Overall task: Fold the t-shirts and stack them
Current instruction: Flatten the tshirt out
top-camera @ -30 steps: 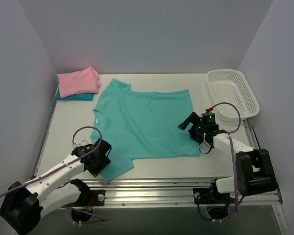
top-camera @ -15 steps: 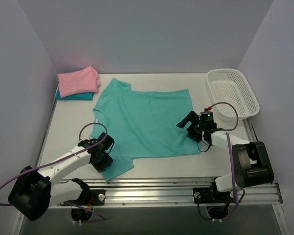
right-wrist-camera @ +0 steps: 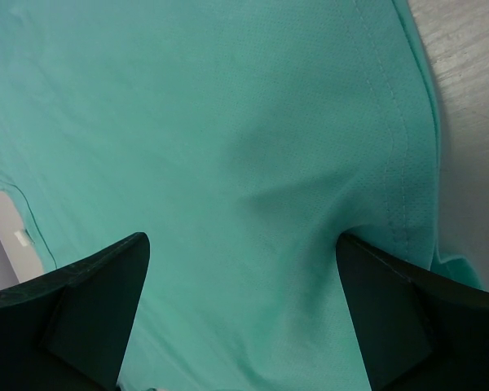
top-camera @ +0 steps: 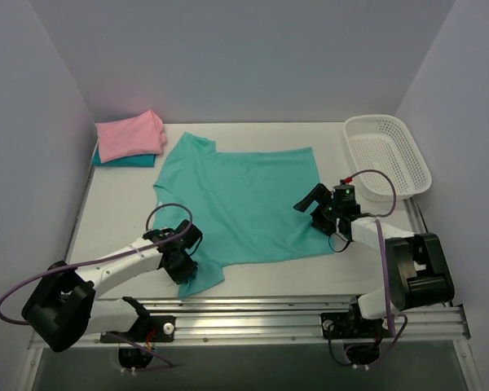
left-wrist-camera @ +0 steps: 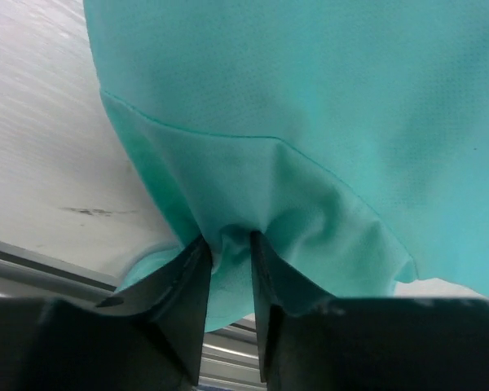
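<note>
The teal-green t-shirt (top-camera: 244, 199) lies spread flat in the middle of the table. My left gripper (top-camera: 183, 265) is at its near-left sleeve. In the left wrist view the gripper (left-wrist-camera: 231, 244) is shut on a bunched fold of that sleeve (left-wrist-camera: 253, 195). My right gripper (top-camera: 316, 212) rests low over the shirt's right hem. In the right wrist view it (right-wrist-camera: 240, 244) stands wide open, with flat cloth (right-wrist-camera: 228, 147) between its fingers. At the back left, a folded pink t-shirt (top-camera: 129, 136) sits on a folded darker teal-blue one (top-camera: 126, 161).
A white mesh basket (top-camera: 387, 155) stands at the back right. Metal rails (top-camera: 253, 314) run along the table's near edge, just in front of the gripped sleeve. Grey walls close in the left, back and right sides.
My left gripper has slid right along the near edge onto the sleeve and closed on the cloth, bunching it. The right gripper has stayed put, open.
</note>
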`<action>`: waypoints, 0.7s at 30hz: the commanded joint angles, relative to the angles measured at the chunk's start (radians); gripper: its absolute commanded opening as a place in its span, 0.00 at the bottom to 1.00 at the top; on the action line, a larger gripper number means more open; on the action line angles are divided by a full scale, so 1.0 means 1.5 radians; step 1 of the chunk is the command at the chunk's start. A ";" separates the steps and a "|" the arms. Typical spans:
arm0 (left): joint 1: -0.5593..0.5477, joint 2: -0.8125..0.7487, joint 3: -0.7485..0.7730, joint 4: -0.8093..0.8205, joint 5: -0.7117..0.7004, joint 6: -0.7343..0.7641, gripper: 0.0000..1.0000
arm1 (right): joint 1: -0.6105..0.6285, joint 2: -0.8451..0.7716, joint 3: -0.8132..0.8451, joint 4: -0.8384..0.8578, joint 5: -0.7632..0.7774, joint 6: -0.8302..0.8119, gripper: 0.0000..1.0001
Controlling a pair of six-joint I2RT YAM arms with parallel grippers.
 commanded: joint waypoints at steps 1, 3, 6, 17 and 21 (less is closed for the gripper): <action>-0.019 0.069 -0.051 0.131 0.010 -0.036 0.33 | -0.003 0.000 -0.003 -0.012 0.000 -0.007 0.94; -0.021 0.086 -0.047 0.136 0.001 -0.034 0.18 | -0.006 -0.004 -0.005 -0.016 0.002 -0.009 0.94; -0.026 0.099 -0.040 0.150 -0.011 -0.028 0.03 | -0.011 -0.012 -0.005 -0.021 0.003 -0.012 0.94; -0.062 0.014 0.015 0.084 -0.122 -0.019 0.02 | -0.015 -0.133 0.010 -0.140 0.057 -0.041 0.94; -0.061 -0.015 0.003 0.114 -0.138 -0.002 0.02 | -0.015 -0.205 0.017 -0.227 0.100 -0.056 0.95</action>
